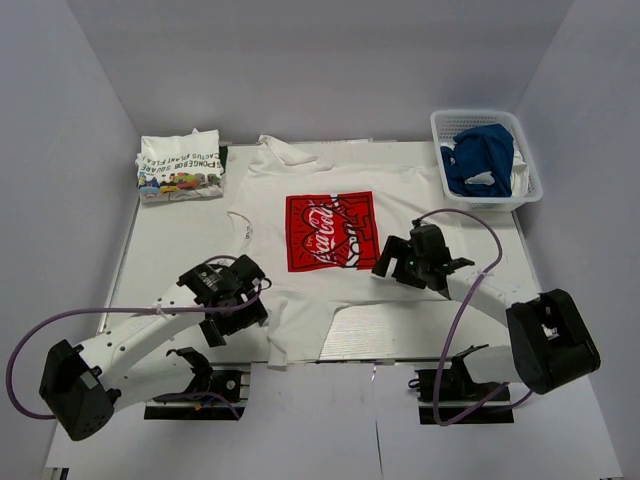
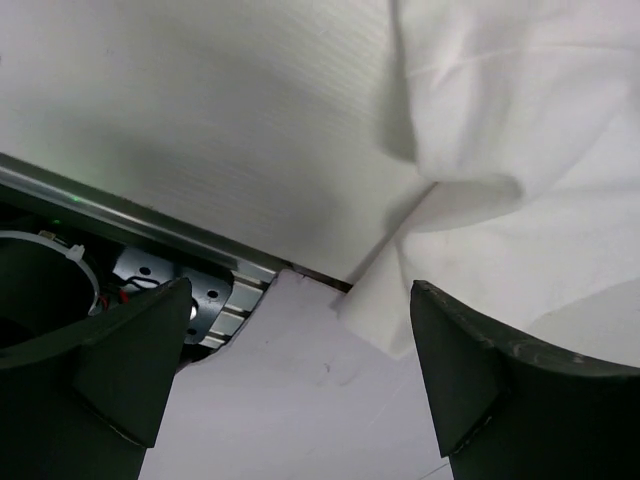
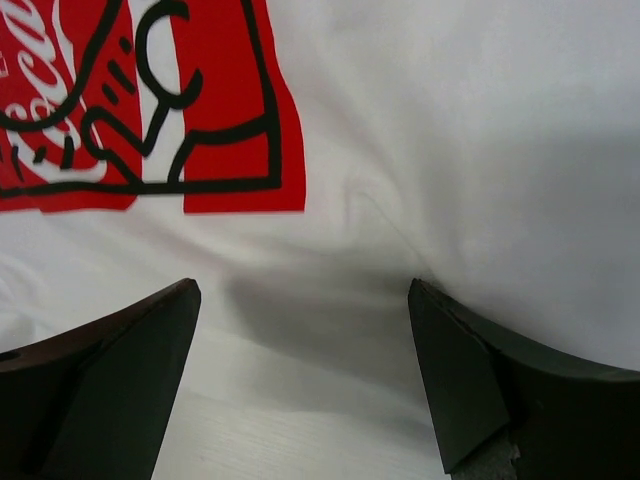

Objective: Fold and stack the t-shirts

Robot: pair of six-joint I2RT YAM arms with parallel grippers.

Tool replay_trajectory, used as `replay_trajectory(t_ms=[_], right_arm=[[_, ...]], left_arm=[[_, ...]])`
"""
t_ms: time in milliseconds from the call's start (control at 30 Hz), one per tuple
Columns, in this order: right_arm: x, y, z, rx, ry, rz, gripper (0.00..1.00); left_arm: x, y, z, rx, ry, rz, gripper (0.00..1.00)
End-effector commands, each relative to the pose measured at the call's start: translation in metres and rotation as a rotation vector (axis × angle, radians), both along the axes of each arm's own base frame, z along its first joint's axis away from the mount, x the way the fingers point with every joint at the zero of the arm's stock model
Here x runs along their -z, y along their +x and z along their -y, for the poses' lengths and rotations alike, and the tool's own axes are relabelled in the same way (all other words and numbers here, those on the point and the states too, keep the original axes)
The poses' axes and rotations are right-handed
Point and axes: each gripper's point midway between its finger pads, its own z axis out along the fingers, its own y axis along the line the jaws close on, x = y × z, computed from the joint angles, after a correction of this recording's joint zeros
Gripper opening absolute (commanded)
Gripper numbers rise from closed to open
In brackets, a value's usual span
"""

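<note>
White shirt (image 1: 330, 215) with red print lies spread on the table (image 1: 170, 250), near sleeve at the edge.
Left gripper (image 2: 300, 290) by that sleeve's end, right gripper (image 3: 300, 285) beside the print, both jaws apart, empty. Likely risk: a pinch catches one layer or a wrinkle, skewing the fold.

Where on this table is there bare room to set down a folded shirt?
Bare table lies at the left, between the folded cartoon t-shirt and the left gripper. Another strip lies right of the Coca-Cola t-shirt, below the basket. The middle is crowded by that spread shirt.
</note>
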Motion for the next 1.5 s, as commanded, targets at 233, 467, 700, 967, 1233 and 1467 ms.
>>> replay_trajectory(t_ms=[233, 467, 700, 967, 1233, 1467], right_arm=[[-0.04, -0.004, 0.022, -0.054, -0.122, 0.147, 0.9], [-0.001, 0.011, 0.031, 0.033, -0.231, -0.024, 0.9], [0.02, 0.028, 0.029, 0.029, -0.298, -0.105, 0.9], [0.034, 0.038, 0.022, -0.089, -0.345, -0.116, 0.9], [0.015, 0.049, 0.031, -0.087, -0.396, -0.034, 0.9], [-0.015, 0.069, 0.027, -0.095, -0.402, 0.053, 0.9]], left_arm=[[-0.055, 0.108, 0.048, 0.133, 0.002, 0.341, 1.0], [-0.058, 0.19, 0.036, 0.083, 0.181, 0.457, 1.0], [-0.011, 0.242, 0.031, 0.119, 0.157, 0.44, 1.0], [0.054, 0.303, 0.011, 0.123, 0.128, 0.293, 1.0], [0.072, 0.395, -0.006, 0.17, 0.078, 0.338, 1.0], [0.038, 0.456, 0.023, 0.31, -0.055, 0.475, 1.0]])
